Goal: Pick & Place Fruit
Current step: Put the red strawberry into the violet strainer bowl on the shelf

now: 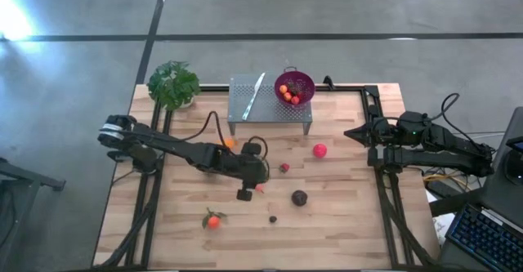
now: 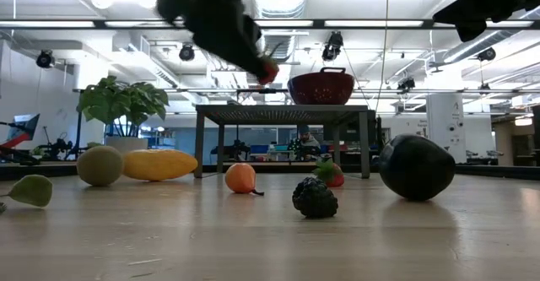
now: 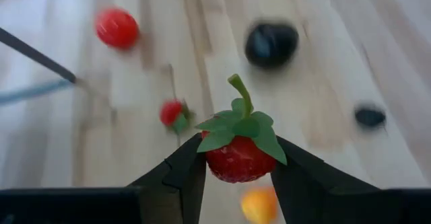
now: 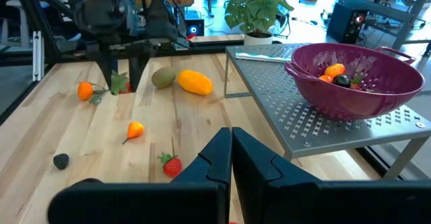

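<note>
Two red toy strawberries (image 3: 237, 158), one purple plastic colander (image 1: 304, 82), one leafy green potted plant (image 1: 173, 84), one perforated grey metal stand (image 1: 278, 110).

Both arms matte black, chunky segmented links; left arm (image 1: 176, 148) has a lighter grey-silver joint housing at its base end and a thin black cable looping off the forearm. Right arm (image 1: 433, 145) carries a bundle of black cables arcing over its base and a small green light on the wrist block. Left gripper (image 3: 237, 177) fingers (image 3: 185, 177) are black, wedge-shaped, with angular faceted inner faces; right gripper (image 4: 231, 158) fingers same black faceted moulding, on a rounded black wrist body
</note>
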Motion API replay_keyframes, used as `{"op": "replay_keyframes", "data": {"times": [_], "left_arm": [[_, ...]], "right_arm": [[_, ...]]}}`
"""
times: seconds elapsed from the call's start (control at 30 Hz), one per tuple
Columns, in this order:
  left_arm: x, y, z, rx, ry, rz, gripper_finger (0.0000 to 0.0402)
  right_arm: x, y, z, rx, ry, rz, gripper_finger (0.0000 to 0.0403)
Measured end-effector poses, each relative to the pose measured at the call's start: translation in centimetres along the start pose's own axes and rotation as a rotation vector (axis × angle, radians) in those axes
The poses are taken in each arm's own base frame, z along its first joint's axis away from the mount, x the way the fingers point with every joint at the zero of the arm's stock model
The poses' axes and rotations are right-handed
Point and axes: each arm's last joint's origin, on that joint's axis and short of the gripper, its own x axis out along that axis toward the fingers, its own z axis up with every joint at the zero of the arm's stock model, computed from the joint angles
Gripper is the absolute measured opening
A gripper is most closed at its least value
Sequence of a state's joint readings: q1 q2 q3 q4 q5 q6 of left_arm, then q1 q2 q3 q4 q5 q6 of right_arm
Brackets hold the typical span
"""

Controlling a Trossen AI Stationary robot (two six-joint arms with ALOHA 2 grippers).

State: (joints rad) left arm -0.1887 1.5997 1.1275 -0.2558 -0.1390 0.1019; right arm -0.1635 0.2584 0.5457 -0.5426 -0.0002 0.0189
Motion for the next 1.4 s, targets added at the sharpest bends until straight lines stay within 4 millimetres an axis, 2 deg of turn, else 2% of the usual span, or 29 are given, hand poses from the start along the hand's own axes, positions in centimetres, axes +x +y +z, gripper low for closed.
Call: {"op": "replay_keyframes", "data": {"times": [0.2,0.53,0.67,0.8,0.9,1.17,1.4], "left_arm": [[-0.1,1.9,1.7,-0.069,-0.154,0.052,0.0152],[-0.6,5.3,3.4,-0.329,-0.383,0.115,0.0155],[-0.8,6.2,3.6,-0.407,-0.431,0.122,0.0155],[-0.9,6.8,3.9,-0.432,-0.476,0.132,0.0156],[-1.1,7.2,4.1,-0.428,-0.506,0.142,0.0156],[-1.1,7.8,4.0,-0.414,-0.507,0.164,0.0156],[-1.2,8.0,4.1,-0.415,-0.524,0.168,0.0156]], "right_arm": [[0.0,0.0,0.0,0.000,0.000,0.000,0.0008],[0.0,0.0,0.0,0.000,-0.004,0.000,0.0008],[0.1,0.0,1.3,-0.025,-0.121,0.001,0.0008],[0.4,0.0,2.5,0.048,-0.235,0.010,0.0008],[1.3,0.1,3.0,0.041,-0.252,0.010,0.0008],[5.5,0.1,4.0,0.033,-0.228,0.011,0.0008],[8.1,0.6,4.6,0.059,-0.266,0.150,0.0014]]}}
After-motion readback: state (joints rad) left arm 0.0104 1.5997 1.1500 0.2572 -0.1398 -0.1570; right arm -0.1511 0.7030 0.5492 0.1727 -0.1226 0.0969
